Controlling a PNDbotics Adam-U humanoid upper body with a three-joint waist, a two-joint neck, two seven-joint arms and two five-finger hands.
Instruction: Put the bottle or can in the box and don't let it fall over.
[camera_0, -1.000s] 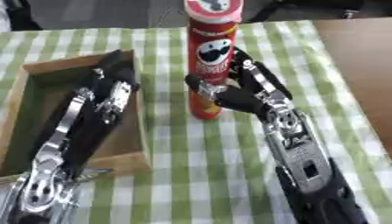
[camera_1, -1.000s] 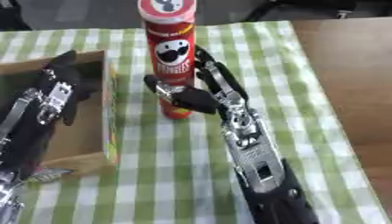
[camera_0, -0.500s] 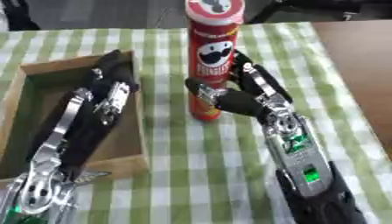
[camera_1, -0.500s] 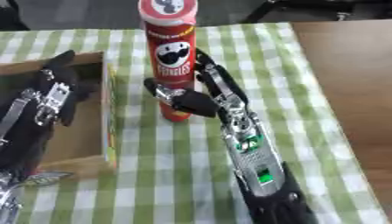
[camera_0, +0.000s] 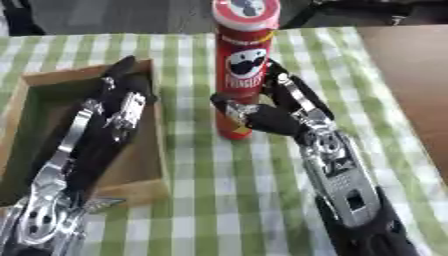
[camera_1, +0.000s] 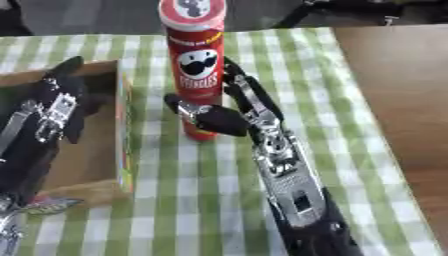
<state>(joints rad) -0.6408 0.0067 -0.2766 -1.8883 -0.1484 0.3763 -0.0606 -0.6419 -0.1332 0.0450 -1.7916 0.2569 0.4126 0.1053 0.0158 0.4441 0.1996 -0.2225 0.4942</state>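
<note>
One tall red can (camera_0: 242, 75) stands upright on the green-and-white checked cloth (camera_0: 201, 200) that covers the tabletop, a little above the middle of the view. It carries a red and white lid, and a mascot face shows on its side. It is the only can or bottle in sight.

One shallow wooden box (camera_0: 156, 145) lies at about nine o'clock from the can, well apart from it, with its near right corner toward the lower left of the view. The can is outside the box, on the cloth.

Two robot hands show. The right hand (camera_0: 271, 112) comes up from about five o'clock and stands open round the lower part of the can: its thumb (camera_1: 206, 117) crosses the front of the can near the base, and its fingers (camera_1: 245, 90) curl up along the can's right side. The can's foot still appears to sit on the cloth.

The left hand (camera_0: 122, 102) lies over the box, reaching toward twelve o'clock, its fingers stretched out fairly straight and holding nothing; the fingertips come close to the box's far right corner. Its forearm runs down across the box toward seven o'clock.

At about two o'clock a strip of bare brown tabletop (camera_0: 416, 75) shows beyond the cloth's edge.
</note>
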